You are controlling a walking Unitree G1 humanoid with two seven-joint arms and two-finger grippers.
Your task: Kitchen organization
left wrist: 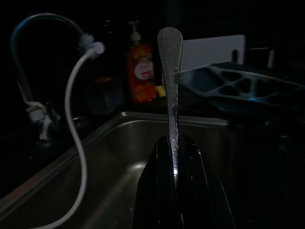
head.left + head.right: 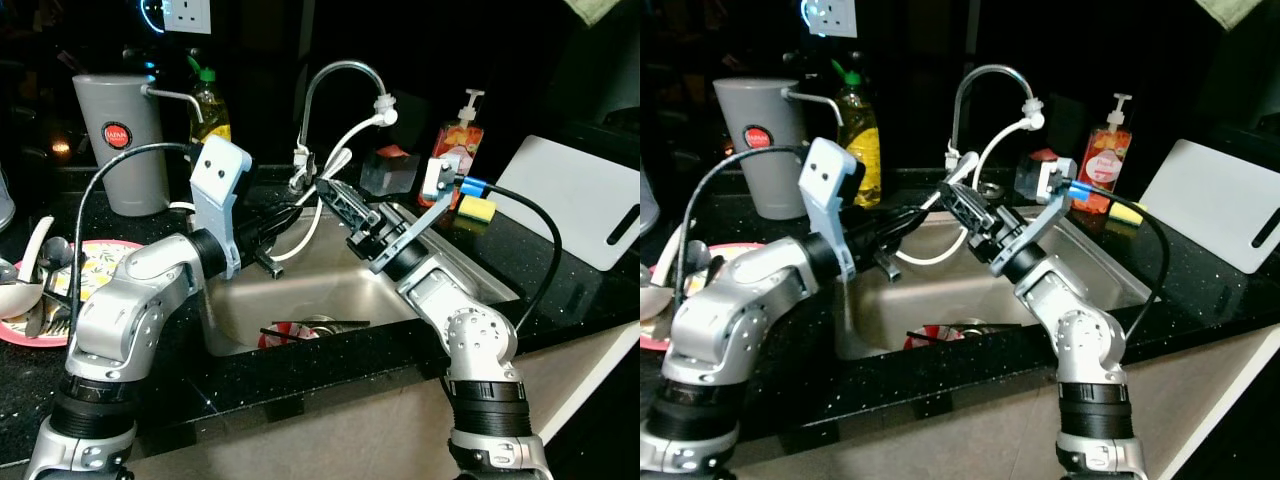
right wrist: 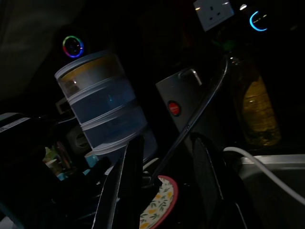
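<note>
A: 2 pincers meet above the sink (image 2: 470,262). What's at the far left?

B: A patterned plate (image 2: 100,262) of cutlery on the black surface (image 2: 560,262). The left pincer (image 1: 174,157) is clamped on a metal utensil handle (image 1: 170,71).

A: And rightward?

B: The right pincer (image 3: 164,179), fingers parted and holding nothing, points leftward just beside that handle.

Two bottles (image 2: 211,106) (image 2: 460,140) — one sponge (image 2: 477,209) — one plate (image 2: 110,250).

Head stereo pair looks down at sink (image 2: 330,290); wrist views close along tools, sharing white hose.
</note>
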